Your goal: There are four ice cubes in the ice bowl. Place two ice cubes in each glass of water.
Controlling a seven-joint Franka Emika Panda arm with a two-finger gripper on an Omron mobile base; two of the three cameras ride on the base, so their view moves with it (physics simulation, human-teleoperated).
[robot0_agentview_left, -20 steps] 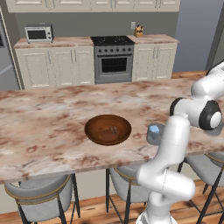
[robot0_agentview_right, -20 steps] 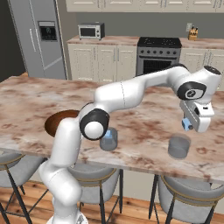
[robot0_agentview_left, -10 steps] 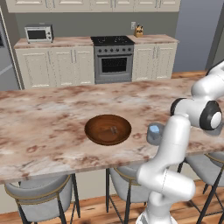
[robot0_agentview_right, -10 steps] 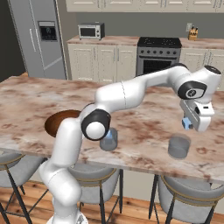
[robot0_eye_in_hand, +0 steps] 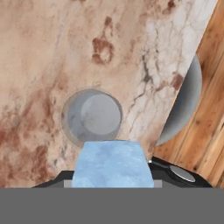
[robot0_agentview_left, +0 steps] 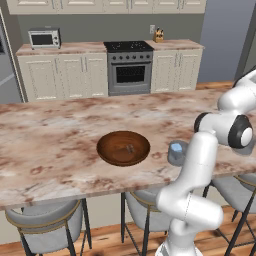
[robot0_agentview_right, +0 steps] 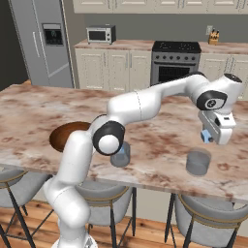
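Almost nothing shifts over the last second: your gripper (robot0_agentview_right: 209, 137) stays at the right of the right base view, clamped on an ice cube (robot0_eye_in_hand: 112, 164), holding above the far glass (robot0_agentview_right: 198, 162). In the hand view that glass (robot0_eye_in_hand: 92, 117) sits just above the cube, left of centre, so you look nearly lined up for release. The ice bowl (robot0_agentview_left: 123, 147) sits mid-frame in the left base view; its contents are too blurred to count. The near glass (robot0_agentview_left: 176, 153) is partly hidden by the arm.
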